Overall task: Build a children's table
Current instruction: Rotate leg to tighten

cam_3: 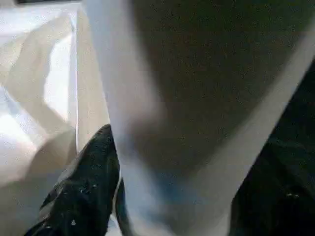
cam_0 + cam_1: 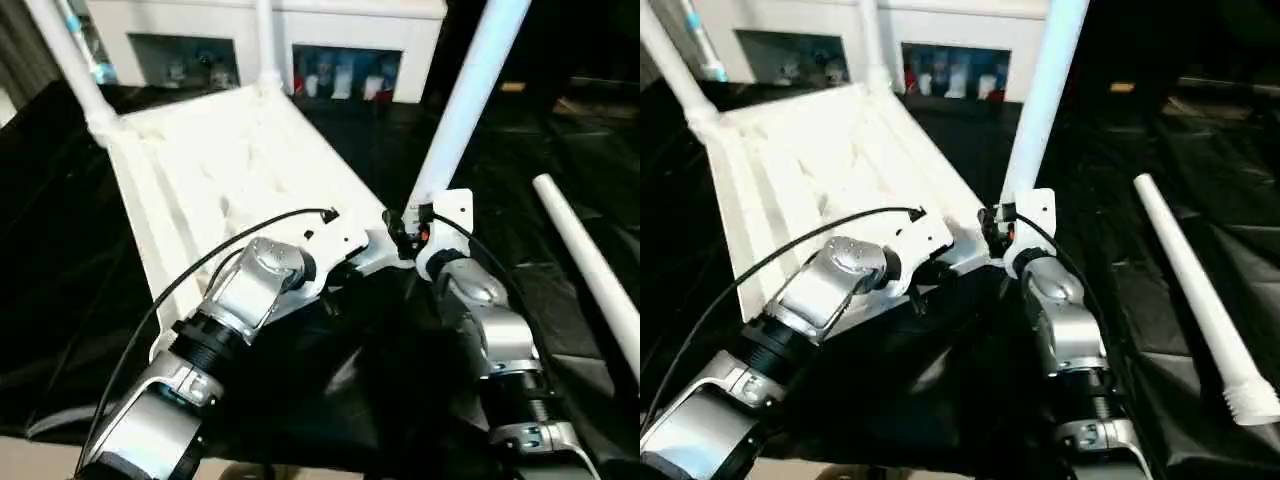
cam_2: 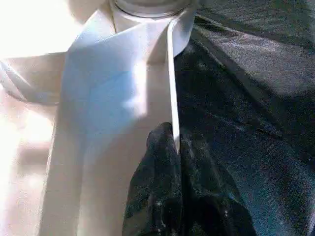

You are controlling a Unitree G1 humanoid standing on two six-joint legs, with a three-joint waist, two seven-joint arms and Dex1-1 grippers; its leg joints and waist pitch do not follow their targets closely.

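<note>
The white table top [image 2: 220, 170] lies upside down and tilted on the black cloth, ribbed underside up. Two white legs stand in its far sockets, one at the far left [image 2: 70, 60] and one at the far middle [image 2: 265, 40]. A third leg [image 2: 460, 100] rises from the near right corner socket [image 3: 147, 7]. My left gripper [image 3: 174, 135] is shut on the top's thin near rim, close to that corner. My right gripper [image 2: 415, 225] sits around the base of the third leg [image 1: 162, 113]. A fourth leg [image 2: 1190, 270] lies loose on the cloth to the right.
Black cloth [image 2: 60, 280] covers the work surface all around the top. A white shelf unit [image 2: 340, 30] with small coloured items stands at the back. The loose leg lies just right of my right forearm [image 2: 1065, 330].
</note>
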